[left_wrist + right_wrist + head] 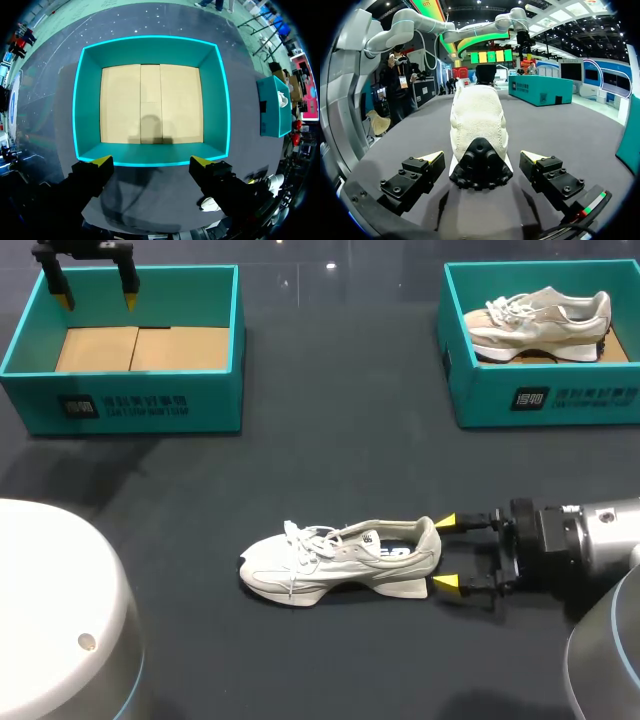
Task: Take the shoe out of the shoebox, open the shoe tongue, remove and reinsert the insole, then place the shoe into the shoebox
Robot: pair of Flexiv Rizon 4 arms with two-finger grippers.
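Note:
A white sneaker [340,560] stands upright on the dark table, toe to the left, heel to the right. My right gripper [446,553] is open just behind the heel, one yellow tip on each side, not touching. In the right wrist view the sneaker's heel [479,150] is just ahead of the open right gripper [482,157], pointing away. My left gripper [97,294] hangs open above the near side of the empty teal shoebox [35,310] at the back left. The left wrist view looks straight down into that shoebox [87,100], with the left gripper [150,161] open over its rim.
A second teal shoebox [540,390] at the back right holds another pale sneaker [540,325]. White rounded robot housings [50,610] fill the front left and front right corners. Dark tabletop lies between the boxes and the shoe.

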